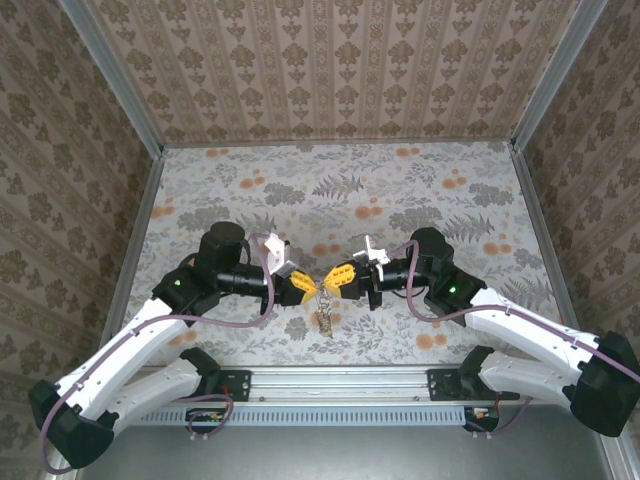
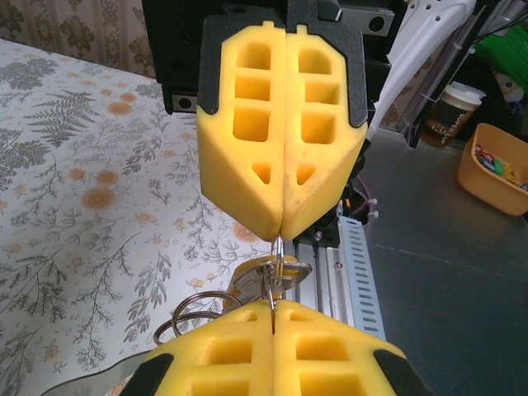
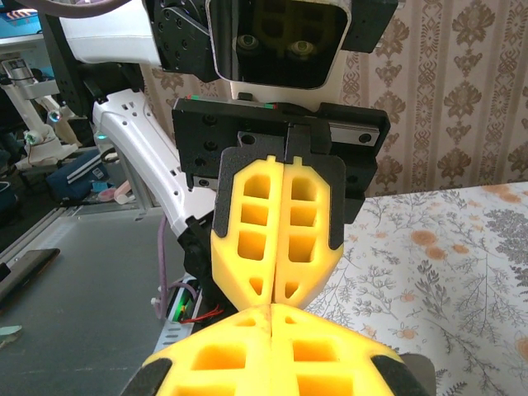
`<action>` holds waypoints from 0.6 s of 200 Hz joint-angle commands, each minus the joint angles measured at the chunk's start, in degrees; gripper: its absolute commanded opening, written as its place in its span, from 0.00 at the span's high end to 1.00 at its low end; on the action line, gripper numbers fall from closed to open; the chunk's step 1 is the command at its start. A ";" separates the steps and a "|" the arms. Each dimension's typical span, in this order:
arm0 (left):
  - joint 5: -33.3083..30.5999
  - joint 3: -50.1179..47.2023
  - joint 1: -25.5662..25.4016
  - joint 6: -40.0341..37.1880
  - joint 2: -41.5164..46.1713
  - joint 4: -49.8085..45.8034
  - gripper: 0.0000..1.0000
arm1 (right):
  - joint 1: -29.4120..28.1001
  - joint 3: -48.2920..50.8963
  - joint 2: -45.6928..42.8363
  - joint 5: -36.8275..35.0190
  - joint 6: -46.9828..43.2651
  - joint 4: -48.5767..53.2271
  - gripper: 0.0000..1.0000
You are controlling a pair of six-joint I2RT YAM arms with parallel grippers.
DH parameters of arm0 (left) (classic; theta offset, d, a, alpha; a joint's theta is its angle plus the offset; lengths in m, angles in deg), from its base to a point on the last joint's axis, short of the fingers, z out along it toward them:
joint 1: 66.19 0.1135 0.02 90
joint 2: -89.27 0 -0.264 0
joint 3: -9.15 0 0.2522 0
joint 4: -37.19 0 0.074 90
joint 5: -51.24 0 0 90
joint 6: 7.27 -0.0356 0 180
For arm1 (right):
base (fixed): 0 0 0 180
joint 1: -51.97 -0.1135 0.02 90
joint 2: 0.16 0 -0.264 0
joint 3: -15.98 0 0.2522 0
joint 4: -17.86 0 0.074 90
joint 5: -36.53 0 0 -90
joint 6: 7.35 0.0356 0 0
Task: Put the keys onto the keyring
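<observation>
My left gripper [image 1: 312,288] and right gripper [image 1: 336,281] nearly meet tip to tip above the near middle of the floral table [image 1: 400,190]. Both are shut. In the left wrist view a thin metal loop of the keyring [image 2: 279,250] runs from the seam of my left gripper [image 2: 274,308] up into the seam of the right gripper [image 2: 283,229]. A small key [image 2: 252,272] with a yellow head hangs against that loop, and more rings [image 2: 191,312] dangle to the left. From above, the keyring [image 1: 325,318] hangs below the tips. In the right wrist view the right gripper [image 3: 271,308] overlaps the left gripper [image 3: 273,297], hiding the ring.
A slotted metal rail [image 1: 340,382] runs along the table's near edge. Patterned walls [image 1: 330,70] close in the back and sides. Off the table stand an orange bin [image 2: 495,169] and a paper cup [image 2: 454,111].
</observation>
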 commanded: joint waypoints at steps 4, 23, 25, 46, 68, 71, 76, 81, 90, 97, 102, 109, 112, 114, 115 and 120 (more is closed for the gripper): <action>2.03 1.44 -0.47 -1.34 0.02 0.85 1.00 | -0.16 -0.73 -1.38 -0.14 -0.13 -1.54 1.00; 2.17 1.35 -0.51 -1.28 0.08 0.98 1.00 | 0.02 -0.38 -1.43 -0.13 0.80 -3.05 1.00; 2.18 1.35 -0.51 -1.34 0.08 0.95 1.00 | 0.06 -0.30 -1.47 -0.13 0.90 -3.24 1.00; 2.16 1.34 -0.51 -1.27 -0.06 1.16 1.00 | 0.16 -0.28 -1.10 -0.05 1.63 -4.54 1.00; 2.49 1.35 -0.51 -1.24 -0.09 1.21 1.00 | 0.18 -0.20 -0.01 -0.09 1.19 -4.32 1.00; 2.47 1.33 -0.48 -1.25 -0.02 1.22 1.00 | 0.16 -0.18 0.12 -0.05 1.19 -4.36 1.00; 2.37 1.35 -0.50 -1.27 -0.05 1.14 1.00 | 0.19 -0.11 0.30 -0.05 1.26 -4.57 1.00; 2.32 1.24 -0.51 -1.25 -0.05 1.08 1.00 | 0.17 -0.03 0.45 0.04 1.36 -4.76 1.00; 2.27 1.24 -0.50 -1.25 0.00 1.12 1.00 | 0.16 0.01 0.63 0.04 1.43 -4.93 1.00; 2.20 1.20 -0.51 -1.26 0.07 1.20 1.00 | 0.22 0.07 0.80 0.04 1.37 -4.94 1.00; 2.13 1.19 -0.49 -1.27 0.09 1.25 1.00 | 0.17 0.07 0.88 0.08 1.37 -4.94 1.00; 2.14 1.15 -0.51 -1.25 0.08 1.25 1.00 | 0.16 0.16 0.98 0.21 1.37 -4.92 1.00; 2.04 1.11 -0.49 -1.29 0.10 1.27 1.00 | 0.20 0.17 1.03 0.22 1.37 -4.85 1.00; 2.03 1.12 -0.51 -1.28 0.13 1.28 1.00 | 0.17 0.16 1.06 0.35 1.37 -4.86 1.00; 2.06 1.15 -0.51 -1.27 0.10 1.33 1.00 | 0.16 0.16 1.02 0.37 1.37 -4.84 1.00; 2.03 1.18 -0.51 -1.25 0.08 1.29 1.00 | 0.22 0.17 1.15 0.60 1.37 -4.81 1.00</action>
